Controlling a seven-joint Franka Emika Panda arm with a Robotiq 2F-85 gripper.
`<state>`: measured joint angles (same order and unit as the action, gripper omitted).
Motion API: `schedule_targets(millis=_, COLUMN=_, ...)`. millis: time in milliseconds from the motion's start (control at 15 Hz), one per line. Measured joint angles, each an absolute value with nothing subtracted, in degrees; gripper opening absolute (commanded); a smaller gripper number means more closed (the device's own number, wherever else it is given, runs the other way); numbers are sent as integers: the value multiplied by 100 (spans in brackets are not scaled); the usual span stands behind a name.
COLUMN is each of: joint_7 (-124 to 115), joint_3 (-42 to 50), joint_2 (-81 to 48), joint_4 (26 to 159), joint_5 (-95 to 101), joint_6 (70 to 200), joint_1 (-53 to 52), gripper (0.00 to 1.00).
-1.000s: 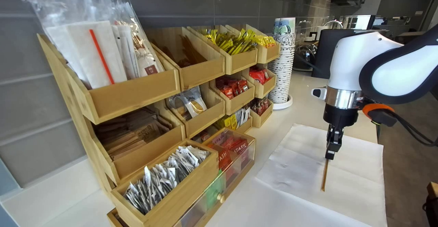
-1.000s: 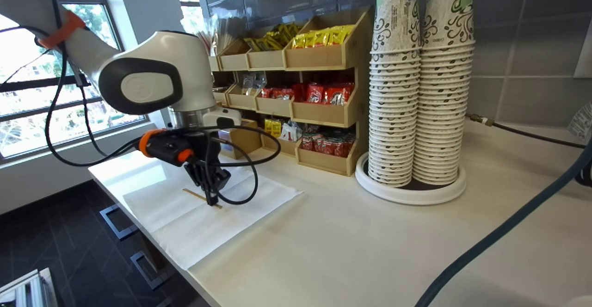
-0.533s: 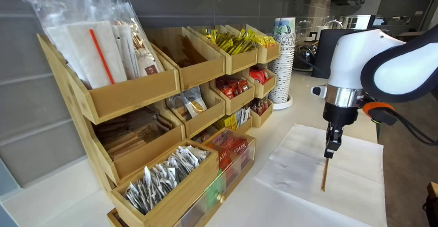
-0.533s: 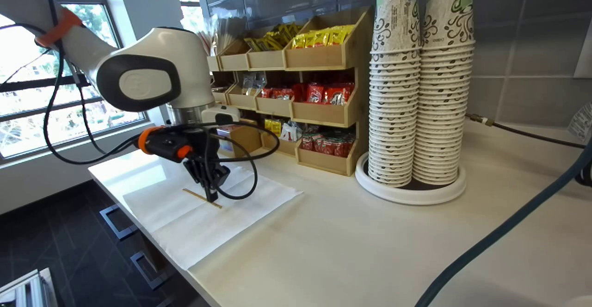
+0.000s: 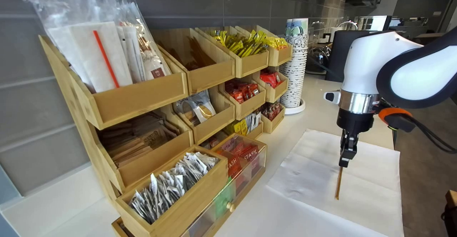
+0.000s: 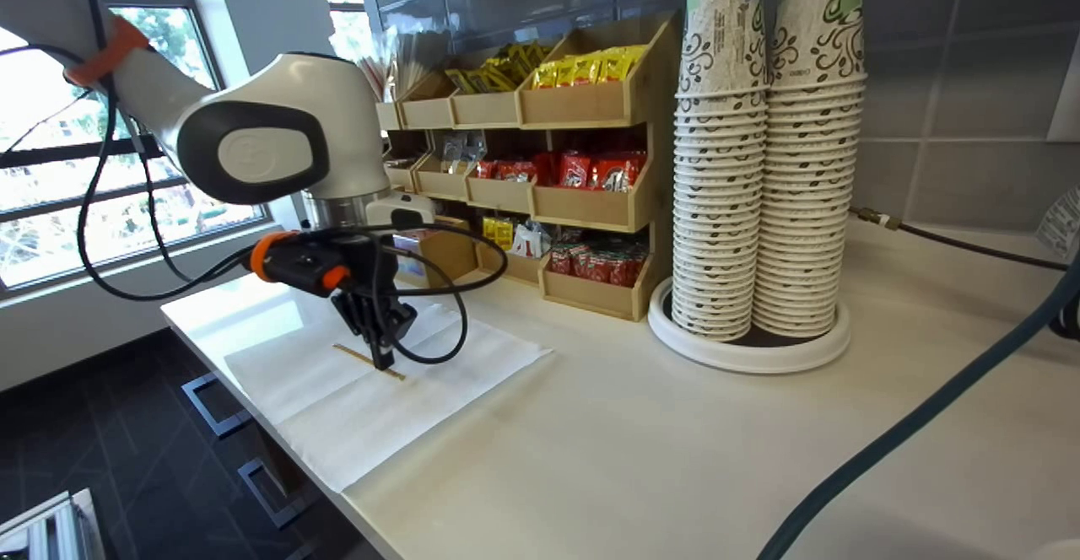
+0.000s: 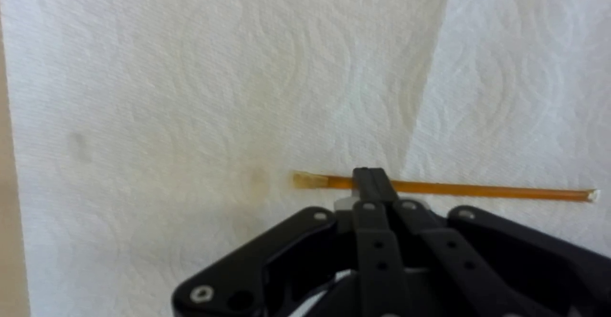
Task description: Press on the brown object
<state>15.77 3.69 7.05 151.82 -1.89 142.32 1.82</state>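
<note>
Pincer (image 7: 373, 179), fingers together and holding nothing, has dipped slightly over the past half-second onto or just above amber-brown stick (image 7: 477, 190), unmoved on paper towel (image 7: 286, 92); press likely starting, contact unclear.

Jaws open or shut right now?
The jaws are shut: in the wrist view, their fingertips meet with no visible gap, hiding part of the brown stick; whether they touch it is unclear.
</note>
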Motion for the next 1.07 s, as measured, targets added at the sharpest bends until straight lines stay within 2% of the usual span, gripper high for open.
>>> schedule_targets(millis=1067, joint_7=1573, joint_3=338, joint_2=413, joint_4=14949, joint_5=-142, joint_6=14206, joint_1=181, gripper=0)
